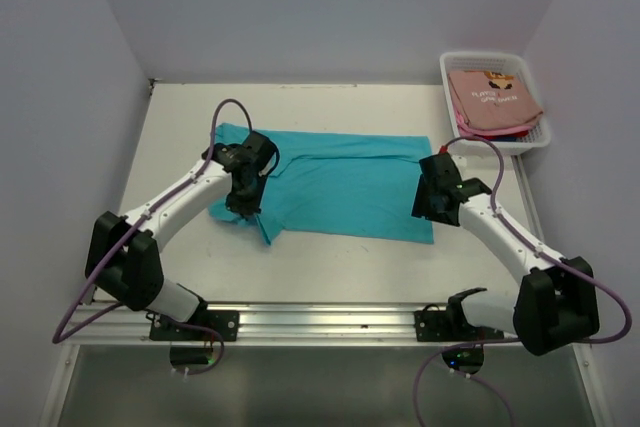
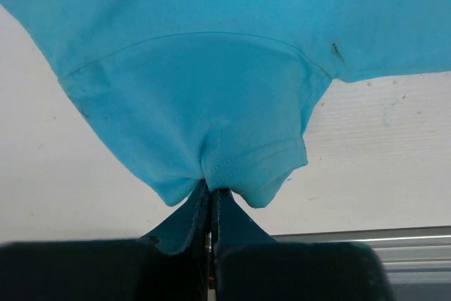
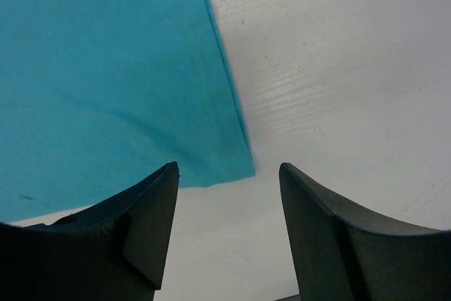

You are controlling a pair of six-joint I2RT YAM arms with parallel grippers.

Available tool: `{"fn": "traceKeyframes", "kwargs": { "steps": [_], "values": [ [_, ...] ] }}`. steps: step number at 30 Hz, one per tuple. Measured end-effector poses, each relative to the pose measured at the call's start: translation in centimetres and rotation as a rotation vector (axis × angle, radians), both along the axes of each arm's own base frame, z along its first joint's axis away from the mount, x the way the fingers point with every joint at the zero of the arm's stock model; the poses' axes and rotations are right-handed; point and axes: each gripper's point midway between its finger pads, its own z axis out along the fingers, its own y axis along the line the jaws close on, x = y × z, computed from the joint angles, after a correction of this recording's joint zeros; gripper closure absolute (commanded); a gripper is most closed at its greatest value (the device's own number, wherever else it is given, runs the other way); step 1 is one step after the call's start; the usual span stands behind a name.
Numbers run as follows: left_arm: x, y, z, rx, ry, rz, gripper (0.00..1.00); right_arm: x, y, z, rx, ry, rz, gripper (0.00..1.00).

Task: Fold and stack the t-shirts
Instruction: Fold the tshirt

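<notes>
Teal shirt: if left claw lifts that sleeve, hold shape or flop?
Probably floppy: the sleeve puckers where the left claw pinches it. Likely light: the teal shirt lies thin and flat. Lifted one-handed it would probably drape and drag; the right claw is open.

The t-shirt [image 1: 345,187] is matt cloth (stitched hem), the table [image 1: 330,267] perhaps painted wood.

A plain teal cloth t-shirt [image 2: 232,96] is pinched at its sleeve hem by the black left gripper [image 2: 210,199]. It is spread over a white tabletop [image 2: 384,153].
</notes>
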Motion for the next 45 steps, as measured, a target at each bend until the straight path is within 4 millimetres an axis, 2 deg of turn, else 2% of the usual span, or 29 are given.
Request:
{"fn": "traceKeyframes", "kwargs": {
  "steps": [2, 9, 13, 21, 29, 32, 35, 36, 38, 39, 45],
  "values": [
    [-0.2, 0.3, 0.1, 0.012, 0.006, 0.000, 1.00, -0.6, -0.1, -1.1, 0.003, 0.032, -0.020, 0.43],
    [-0.8, 1.1, 1.7, 0.022, -0.031, 0.005, 1.00, -2.4, 0.6, -4.6, 0.054, 0.126, -0.090, 0.48],
    [-0.6, 1.3, 2.9, 0.016, -0.067, 0.006, 1.00, -3.1, 0.8, -5.9, 0.079, 0.151, -0.125, 0.52],
    [-0.6, 1.3, 3.4, 0.014, -0.078, 0.007, 1.00, -3.7, 1.0, -7.1, 0.108, 0.152, -0.184, 0.55],
    [-0.6, 1.5, 3.6, 0.022, -0.078, 0.008, 1.00, -3.6, 0.8, -7.3, 0.112, 0.135, -0.220, 0.51],
    [-0.6, 1.6, 3.8, 0.028, -0.079, 0.010, 1.00, -3.3, 0.9, -7.3, 0.116, 0.123, -0.227, 0.57],
    [-0.7, 1.8, 3.8, 0.036, -0.078, 0.011, 1.00, -2.9, 1.0, -7.5, 0.120, 0.118, -0.233, 0.69],
    [-0.7, 1.8, 3.8, 0.038, -0.078, 0.012, 1.00, -2.8, 1.0, -7.5, 0.120, 0.115, -0.235, 0.83],
    [-0.7, 1.9, 3.8, 0.040, -0.078, 0.012, 1.00, -2.3, 1.2, -7.4, 0.128, 0.099, -0.237, 0.97],
    [-0.7, 1.9, 3.8, 0.041, -0.078, 0.012, 1.00, -2.1, 1.3, -7.4, 0.130, 0.094, -0.238, 1.00],
    [-0.6, 2.2, 3.9, 0.056, -0.085, 0.017, 1.00, -1.9, 1.3, -7.0, 0.135, 0.075, -0.230, 1.00]
  ]
}}
